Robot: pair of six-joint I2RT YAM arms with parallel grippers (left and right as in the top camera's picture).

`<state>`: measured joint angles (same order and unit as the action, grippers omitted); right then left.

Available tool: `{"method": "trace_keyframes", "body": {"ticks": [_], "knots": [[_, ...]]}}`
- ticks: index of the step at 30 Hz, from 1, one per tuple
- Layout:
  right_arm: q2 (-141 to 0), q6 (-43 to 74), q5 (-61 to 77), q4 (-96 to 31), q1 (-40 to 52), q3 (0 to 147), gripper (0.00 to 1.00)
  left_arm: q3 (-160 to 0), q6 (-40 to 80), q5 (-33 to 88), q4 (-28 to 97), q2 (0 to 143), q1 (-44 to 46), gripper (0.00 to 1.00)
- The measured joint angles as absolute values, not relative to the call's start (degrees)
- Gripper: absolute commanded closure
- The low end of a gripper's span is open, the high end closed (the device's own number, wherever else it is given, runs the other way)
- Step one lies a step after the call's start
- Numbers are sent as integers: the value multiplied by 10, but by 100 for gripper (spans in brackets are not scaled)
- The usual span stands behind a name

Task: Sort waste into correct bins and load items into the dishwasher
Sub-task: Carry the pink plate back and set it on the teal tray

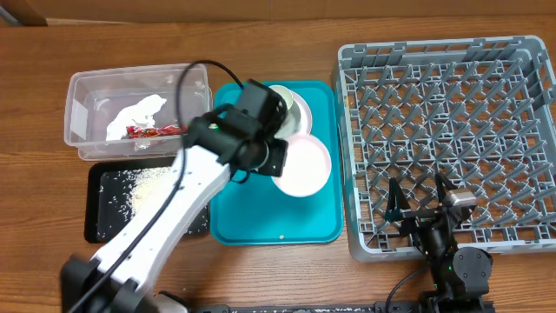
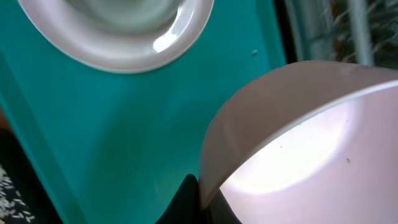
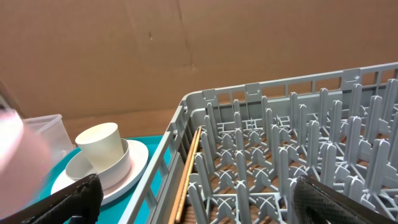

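Note:
My left gripper (image 1: 276, 159) is shut on the rim of a pink plate (image 1: 302, 163) and holds it tilted over the teal tray (image 1: 261, 222); the left wrist view shows the fingers (image 2: 202, 199) pinching the plate's edge (image 2: 298, 137). A white plate (image 1: 300, 109) carrying a cup (image 3: 102, 146) sits at the tray's back; the cup is partly hidden by my arm in the overhead view. The grey dishwasher rack (image 1: 452, 130) stands at the right. My right gripper (image 1: 417, 204) is open and empty over the rack's front left corner (image 3: 186, 118).
A clear bin (image 1: 135, 113) at the back left holds white paper and a red wrapper (image 1: 155, 130). A black tray (image 1: 130, 200) with scattered rice lies in front of it. A wooden chopstick (image 3: 186, 174) lies along the rack's left inner wall.

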<state>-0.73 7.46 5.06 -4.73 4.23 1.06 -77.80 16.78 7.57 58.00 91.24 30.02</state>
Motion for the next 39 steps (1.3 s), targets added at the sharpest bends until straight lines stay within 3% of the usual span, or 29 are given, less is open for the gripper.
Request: {"method": "trace_keyframes", "body": {"ticks": [19, 27, 33, 39], "knots": [[-7, 78, 51, -46, 42, 11, 0, -757, 176, 86, 587, 1052, 299, 96], [-8, 156, 57, -80, 42, 30, 0, -757, 176, 133, 587, 1050, 241, 96], [-37, 180, 51, -194, 42, 183, 0, -757, 176, 240, 596, 1046, 174, 96], [-198, 185, 40, -336, 42, 414, 0, -757, 176, 296, 600, 1045, 160, 96]]}}
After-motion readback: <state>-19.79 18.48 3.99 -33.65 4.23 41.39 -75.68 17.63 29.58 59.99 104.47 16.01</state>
